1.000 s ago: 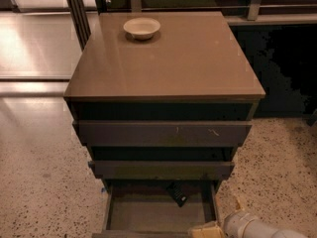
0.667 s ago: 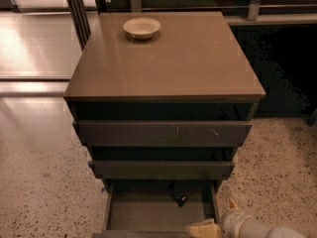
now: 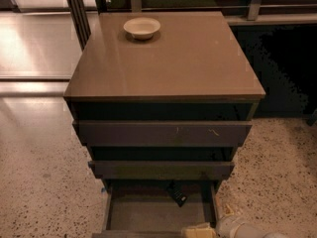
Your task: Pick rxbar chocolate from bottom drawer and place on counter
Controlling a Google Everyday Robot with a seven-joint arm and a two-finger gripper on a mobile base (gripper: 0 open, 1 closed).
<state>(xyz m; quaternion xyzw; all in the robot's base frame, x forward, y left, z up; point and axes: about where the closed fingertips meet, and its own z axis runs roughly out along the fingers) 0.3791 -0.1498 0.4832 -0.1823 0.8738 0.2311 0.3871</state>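
The rxbar chocolate is a small black wrapped bar. It lies at the back of the open bottom drawer, near the middle, on the flat grey floor. My gripper shows at the bottom edge, over the drawer's front right corner, a little in front of and to the right of the bar. It is apart from the bar. The white arm comes in from the lower right. The tan-brown counter is the cabinet top above the three drawers.
A small cream bowl stands at the back left of the counter. The two wider drawers above stick out a little. Speckled floor lies on both sides. Dark metal posts stand behind the cabinet on the left.
My gripper and arm have shifted slightly left along the bottom edge, toward the drawer's front right corner. The bar, drawers and bowl have not moved.
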